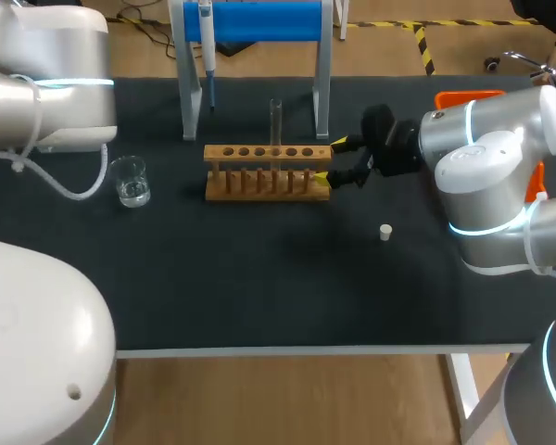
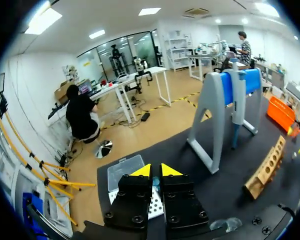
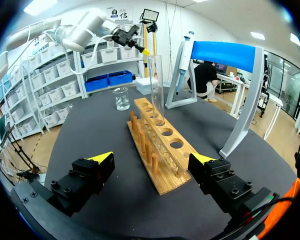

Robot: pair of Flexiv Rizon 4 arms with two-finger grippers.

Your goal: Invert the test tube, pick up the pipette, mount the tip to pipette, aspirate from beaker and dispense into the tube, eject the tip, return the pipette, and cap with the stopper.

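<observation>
A clear test tube (image 1: 276, 120) (image 3: 155, 85) stands upright in the wooden rack (image 1: 269, 171) (image 3: 160, 150). My right gripper (image 1: 336, 161) (image 3: 152, 161) is open at the rack's right end, and the rack's near end lies between its spread fingers untouched. The pipette (image 1: 207, 46) (image 3: 182, 60) hangs on the blue-topped stand (image 1: 259, 23) (image 2: 230, 95). A glass beaker (image 1: 130, 181) (image 3: 121, 98) sits left of the rack. The white stopper (image 1: 385, 232) lies on the mat near the right arm. My left gripper (image 2: 156, 170) (image 3: 135, 42) is shut and empty, high above a tip box (image 2: 152, 207).
A clear plastic tip box (image 2: 126, 170) sits at the table's left end. An orange bin (image 1: 468, 95) (image 2: 280, 112) stands at the back right. The black mat (image 1: 259, 278) covers the table's front.
</observation>
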